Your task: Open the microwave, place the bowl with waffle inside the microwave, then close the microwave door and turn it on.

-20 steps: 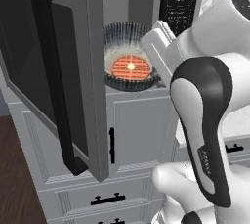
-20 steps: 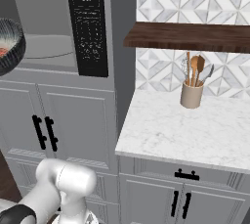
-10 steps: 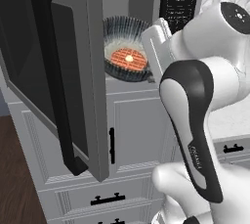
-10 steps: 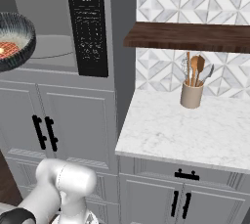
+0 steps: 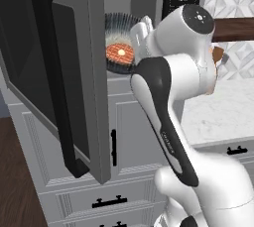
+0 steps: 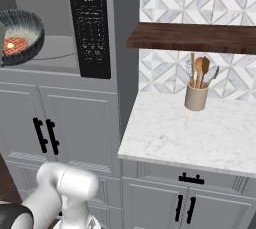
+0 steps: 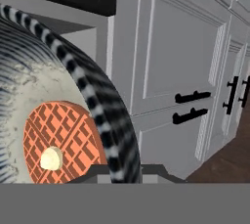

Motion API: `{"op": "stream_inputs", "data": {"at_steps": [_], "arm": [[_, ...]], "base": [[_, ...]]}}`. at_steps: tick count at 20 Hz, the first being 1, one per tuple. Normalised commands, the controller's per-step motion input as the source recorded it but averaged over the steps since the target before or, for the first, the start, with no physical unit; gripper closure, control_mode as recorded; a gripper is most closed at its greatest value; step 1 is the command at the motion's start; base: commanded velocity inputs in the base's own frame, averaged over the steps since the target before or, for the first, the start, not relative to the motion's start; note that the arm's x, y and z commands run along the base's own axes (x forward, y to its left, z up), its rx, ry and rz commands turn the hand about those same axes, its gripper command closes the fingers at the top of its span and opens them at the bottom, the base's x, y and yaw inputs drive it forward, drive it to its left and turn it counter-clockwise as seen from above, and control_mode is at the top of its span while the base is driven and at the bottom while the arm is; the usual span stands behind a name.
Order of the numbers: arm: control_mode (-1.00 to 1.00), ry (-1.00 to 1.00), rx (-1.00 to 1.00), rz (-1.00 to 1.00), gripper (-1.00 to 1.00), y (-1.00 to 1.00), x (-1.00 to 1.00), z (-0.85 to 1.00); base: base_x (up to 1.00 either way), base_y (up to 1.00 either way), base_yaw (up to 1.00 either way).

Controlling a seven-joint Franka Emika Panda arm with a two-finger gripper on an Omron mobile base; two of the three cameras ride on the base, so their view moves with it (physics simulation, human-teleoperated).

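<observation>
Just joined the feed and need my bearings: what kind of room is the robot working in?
A home-style kitchen, by the look of it: a built-in microwave set above grey panelled cabinets, a marble-look counter, and a crock of wooden utensils beneath a dark wood shelf.

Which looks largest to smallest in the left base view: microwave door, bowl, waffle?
1. microwave door: by far the largest, though swung open towards the camera, so nearness inflates it.
2. bowl: much smaller, partly hidden behind the door's edge and the arm.
3. waffle: smallest, lying inside the bowl.
</observation>
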Motion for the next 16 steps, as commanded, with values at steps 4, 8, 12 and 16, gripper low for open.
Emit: {"op": "stream_inputs", "data": {"at_steps": [4, 8, 12, 16], "arm": [[-1.0, 0.0, 0.01, -0.09, 1.0, 0.03, 0.58, 0.0], [-1.0, 0.01, 0.0, -0.02, 1.0, 0.34, 0.55, 0.0], [-1.0, 0.01, 0.0, 0.0, 1.0, 0.33, 0.53, 0.0], [-1.0, 0.02, 0.01, 0.0, 1.0, 0.02, 0.48, -0.04]], "base": [[0.0, 0.0, 0.0], [0.0, 0.0, 0.0], [0.0, 0.0, 0.0], [0.0, 0.0, 0.0]]}}
